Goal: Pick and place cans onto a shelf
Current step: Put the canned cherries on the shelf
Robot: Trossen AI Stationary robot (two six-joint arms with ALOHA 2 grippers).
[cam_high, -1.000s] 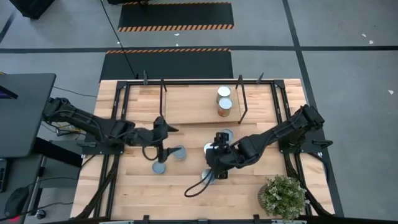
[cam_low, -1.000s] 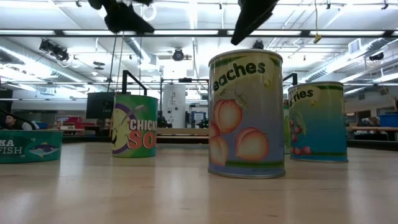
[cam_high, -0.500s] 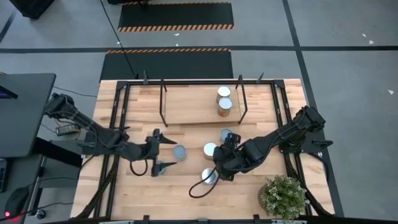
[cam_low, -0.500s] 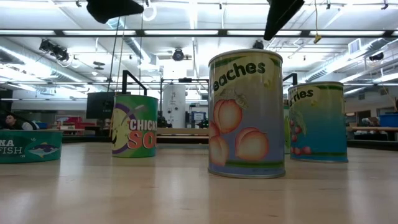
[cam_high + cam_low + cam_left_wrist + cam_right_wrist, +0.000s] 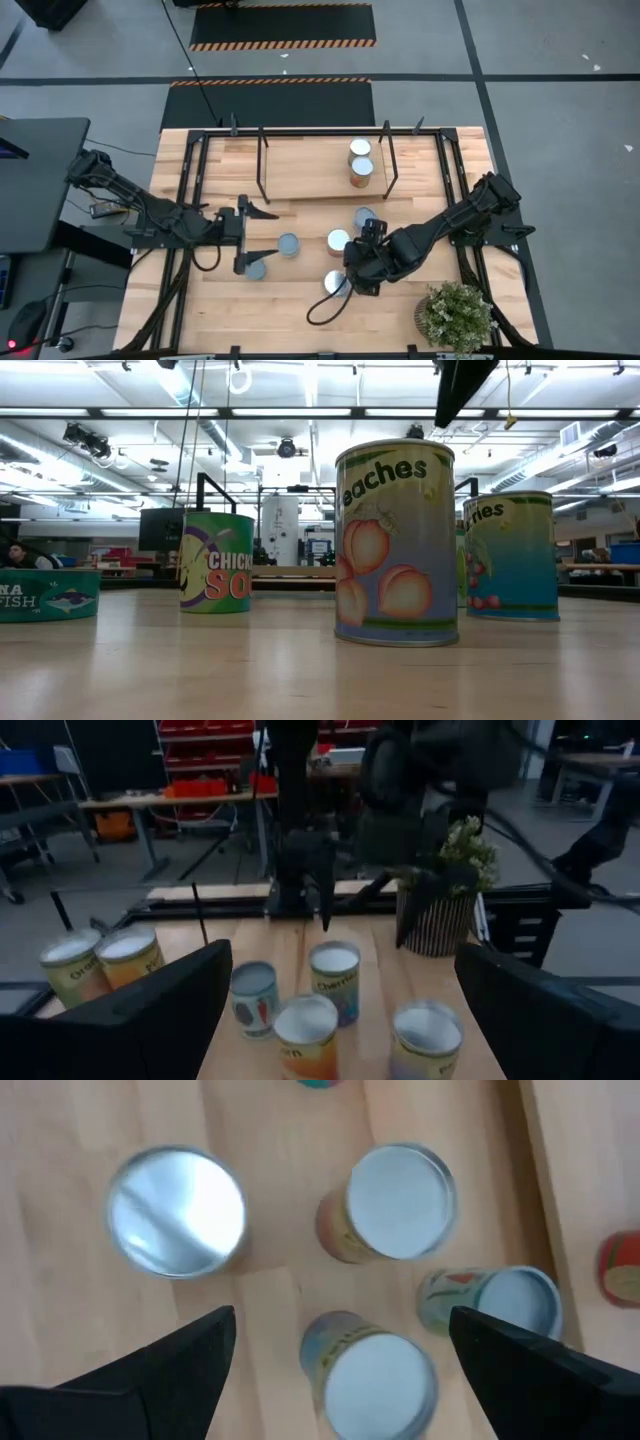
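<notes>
Two cans (image 5: 360, 158) stand upright on the light-wood shelf (image 5: 310, 172) at the table's far side. Several more cans stand upright on the tabletop: one (image 5: 365, 217) nearest the shelf, one (image 5: 338, 241), one (image 5: 289, 245), a low teal one (image 5: 256, 268) and a bare silver-topped one (image 5: 335, 282). My left gripper (image 5: 247, 235) is wide open and level, left of the loose cans (image 5: 335, 980), touching nothing. My right gripper (image 5: 352, 268) is open above the loose cans (image 5: 400, 1200), pointing down, touching nothing; it also shows in the low view (image 5: 460, 385).
A potted plant (image 5: 455, 315) stands at the table's near right corner. Black posts and rails (image 5: 262, 165) frame the shelf. In the low view a peaches can (image 5: 395, 540) stands closest, with a soup can (image 5: 217, 560), a tuna can (image 5: 45, 595) and another can (image 5: 510, 555) behind.
My left gripper has drawn back from the loose cans toward the table's left edge, risen out of the low view and turned level. My right gripper has shifted a little toward the table's near right, uncovering the silver-topped can. No can has moved.
</notes>
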